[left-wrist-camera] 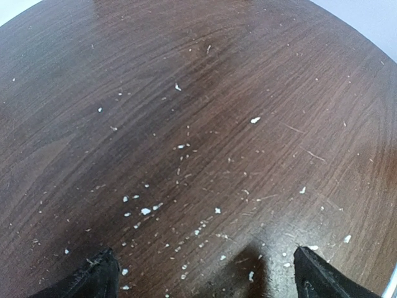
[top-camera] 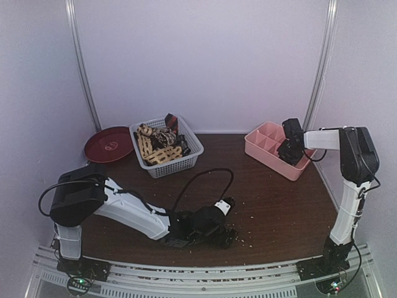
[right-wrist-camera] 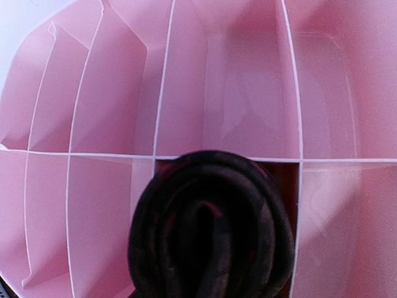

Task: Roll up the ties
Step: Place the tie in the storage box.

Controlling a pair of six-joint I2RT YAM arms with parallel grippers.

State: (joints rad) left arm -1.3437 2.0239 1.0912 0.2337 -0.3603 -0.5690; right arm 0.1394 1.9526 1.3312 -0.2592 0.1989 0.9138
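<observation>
A rolled dark tie (right-wrist-camera: 211, 230) with thin red marks fills the bottom middle of the right wrist view, right where my right gripper's jaws sit, hiding the fingers. It hangs over a middle compartment of the pink divided box (right-wrist-camera: 111, 112). From above, my right gripper (top-camera: 290, 149) is at the box's (top-camera: 263, 148) near right part, shut on the roll. Several more ties (top-camera: 158, 143), tan-patterned and dark, lie heaped in the white lattice basket (top-camera: 183, 162). My left gripper (top-camera: 229, 221) rests low over the bare table with its fingers (left-wrist-camera: 99, 273) spread wide and nothing between them.
A dark red plate (top-camera: 108, 144) lies at the back left beside the basket. A thin black cable (top-camera: 208, 177) loops over the middle of the table. White crumbs (left-wrist-camera: 146, 211) are scattered on the brown wood under the left gripper.
</observation>
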